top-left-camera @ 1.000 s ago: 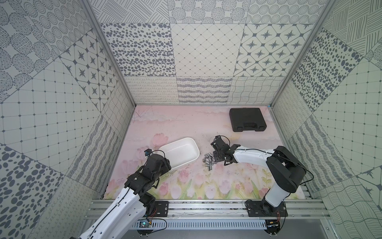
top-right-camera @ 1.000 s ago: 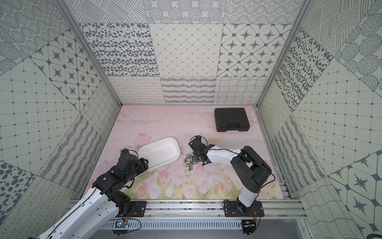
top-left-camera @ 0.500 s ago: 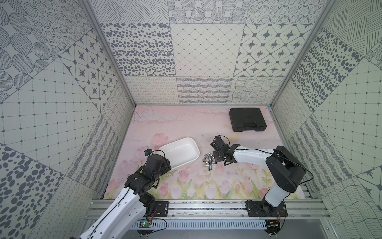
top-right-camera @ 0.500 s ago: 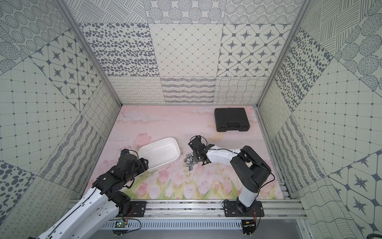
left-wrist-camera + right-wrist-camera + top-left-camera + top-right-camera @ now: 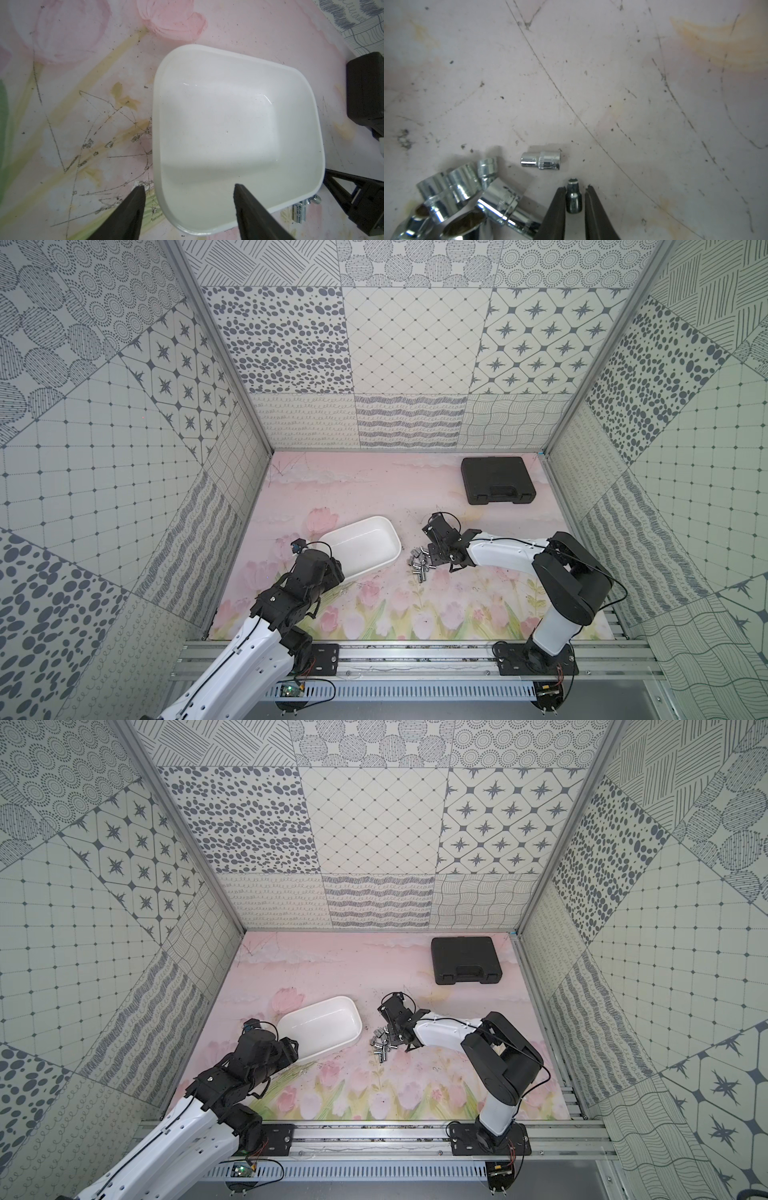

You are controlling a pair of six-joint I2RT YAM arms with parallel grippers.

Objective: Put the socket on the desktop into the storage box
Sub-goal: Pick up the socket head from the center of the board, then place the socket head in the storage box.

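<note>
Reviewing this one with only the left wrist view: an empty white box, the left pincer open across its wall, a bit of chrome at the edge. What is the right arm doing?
Observer: The right pincer is low over the desktop with a small socket between its fingers. I cannot tell whether they grip it.
Operator: Any other sockets loose?
Observer: Yes. A lone socket lies on its side, and near it is a heap of larger sockets. All are outside the storage box.
Operator: Anything else out there?
Observer: A closed black tool case sits at the far end of the desktop, on the right arm's side.
</note>
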